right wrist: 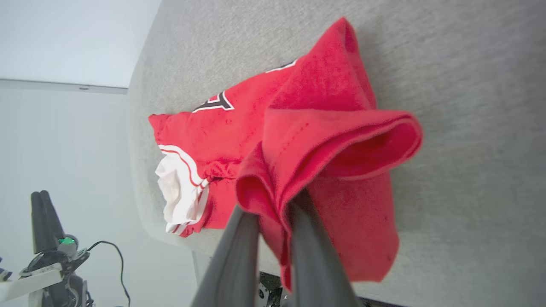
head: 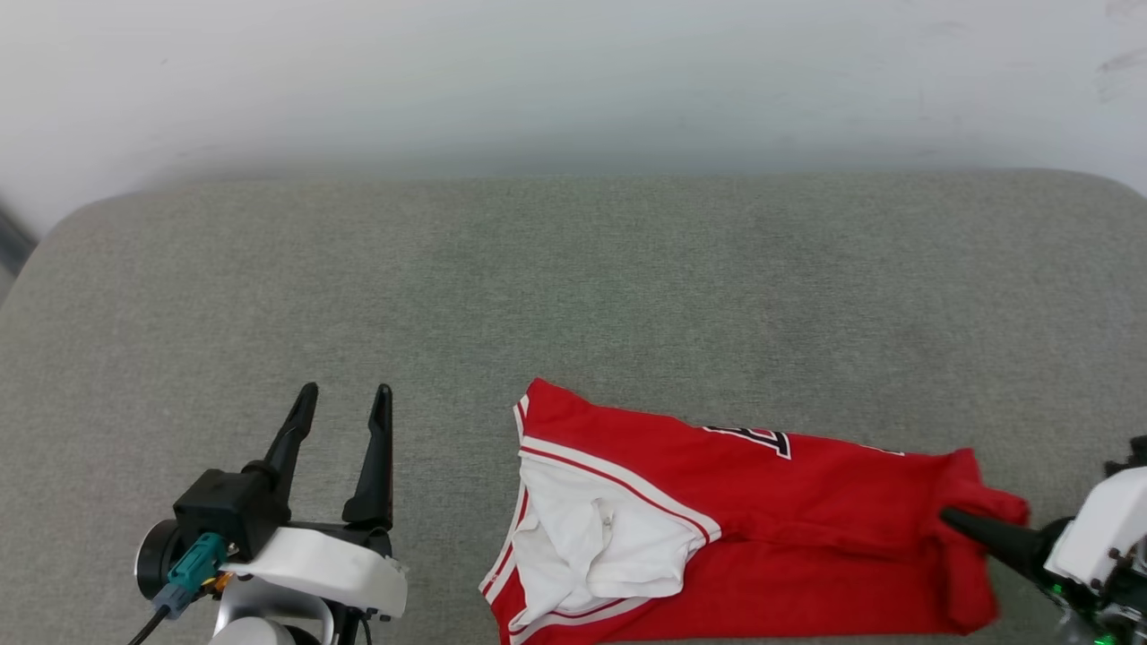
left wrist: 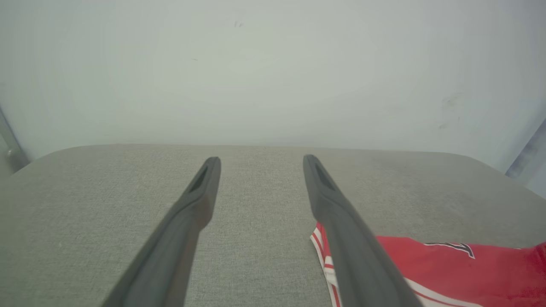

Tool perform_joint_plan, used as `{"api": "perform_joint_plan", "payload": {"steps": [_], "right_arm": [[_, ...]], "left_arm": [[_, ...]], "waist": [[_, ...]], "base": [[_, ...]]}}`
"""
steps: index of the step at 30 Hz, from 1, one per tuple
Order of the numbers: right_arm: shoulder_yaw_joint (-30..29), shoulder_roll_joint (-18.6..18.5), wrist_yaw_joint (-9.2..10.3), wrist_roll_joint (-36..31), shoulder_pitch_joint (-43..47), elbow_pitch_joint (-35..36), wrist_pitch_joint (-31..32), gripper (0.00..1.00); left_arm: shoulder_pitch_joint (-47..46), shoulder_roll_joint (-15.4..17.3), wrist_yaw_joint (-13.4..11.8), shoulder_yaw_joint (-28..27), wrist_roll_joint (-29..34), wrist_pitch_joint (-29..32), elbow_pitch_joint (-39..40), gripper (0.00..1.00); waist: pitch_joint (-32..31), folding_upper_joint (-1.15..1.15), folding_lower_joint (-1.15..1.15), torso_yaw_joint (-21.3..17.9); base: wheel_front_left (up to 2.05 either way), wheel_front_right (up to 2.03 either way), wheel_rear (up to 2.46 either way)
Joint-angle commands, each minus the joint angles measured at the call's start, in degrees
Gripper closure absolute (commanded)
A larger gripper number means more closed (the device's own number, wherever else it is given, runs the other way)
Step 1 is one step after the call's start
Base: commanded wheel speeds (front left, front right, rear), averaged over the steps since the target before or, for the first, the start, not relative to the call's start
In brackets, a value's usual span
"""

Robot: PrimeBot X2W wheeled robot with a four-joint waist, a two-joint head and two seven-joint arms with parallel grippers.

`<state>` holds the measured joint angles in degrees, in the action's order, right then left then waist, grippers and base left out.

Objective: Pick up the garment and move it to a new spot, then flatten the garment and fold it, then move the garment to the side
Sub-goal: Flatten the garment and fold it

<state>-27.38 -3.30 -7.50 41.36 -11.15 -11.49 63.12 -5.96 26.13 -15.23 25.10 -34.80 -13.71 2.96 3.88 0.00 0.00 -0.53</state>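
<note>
Pinching a bunched red fold of the garment [right wrist: 298, 128] between its 2 dark fingers [right wrist: 234, 264], the right gripper [right wrist: 275, 207] is closed on the cloth at the garment's right end, and that end is lifted into a loose roll above the table [head: 573, 287]. The rest of the garment lies on the near part of the grey cloth-covered table, right of the middle, stretched sideways and creased. Its white inside [head: 591, 537] is turned out at the left end, edged with white-and-red striped trim [head: 618, 479]. A black, white-edged number [head: 762, 439] peeks from a fold along the far edge, too hidden to read. The left gripper [head: 347, 394] hovers over bare table just left of the garment, apart from it, its 2 fingers spread wide and holding nothing. In the left wrist view its right finger crosses in front of the garment's striped corner. A pale wall [head: 573, 72] rises behind the table.
</note>
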Motion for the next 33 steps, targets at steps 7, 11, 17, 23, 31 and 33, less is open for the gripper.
{"api": "perform_joint_plan", "payload": {"steps": [7, 11, 17, 23, 31, 33], "right_arm": [[13.71, 0.48, 0.03, 20.03, -3.27, -8.07, -3.72, 1.00], [24.93, 0.50, 0.03, 26.85, -5.41, -11.25, -9.42, 1.00], [39.46, 0.44, 0.03, 34.16, -8.12, -14.46, -17.83, 1.00], [45.79, 0.43, 0.03, 33.06, -10.15, -18.20, -23.35, 1.00], [50.67, -0.63, 0.03, 25.93, -13.09, -20.37, -28.53, 0.00], [52.12, -1.45, 0.03, 23.88, -13.27, -18.50, -29.81, 0.00]], "left_arm": [[-2.81, -0.67, 1.23, 1.16, 0.28, 0.43, -0.80, 0.00], [-3.68, -0.96, 1.80, 1.61, 0.29, 0.45, -1.42, 0.00], [-4.74, -1.77, 2.44, 2.39, 0.29, 0.20, -2.38, 0.00], [-4.99, -2.18, 2.89, 2.50, 0.32, -0.16, -3.09, 0.00], [-4.54, -2.41, 2.96, 2.25, 0.22, -0.55, -4.03, 0.00], [-4.44, -2.27, 2.79, 2.06, 0.21, -0.63, -4.00, 0.00]], "waist": [[0.99, 0.00, 0.00, 2.59], [1.67, 0.00, 0.00, 4.43], [2.54, 0.00, 0.00, 7.68], [3.53, 0.00, 0.00, 9.25], [3.47, 0.00, 0.00, 8.64], [3.00, 0.00, 0.00, 8.18]], "base": [[0.00, 0.00, 0.00], [0.00, 0.00, 0.00], [0.00, 0.00, 0.00], [0.00, 0.00, 0.00], [0.00, 0.00, 0.00], [0.00, 0.00, 0.00]]}}
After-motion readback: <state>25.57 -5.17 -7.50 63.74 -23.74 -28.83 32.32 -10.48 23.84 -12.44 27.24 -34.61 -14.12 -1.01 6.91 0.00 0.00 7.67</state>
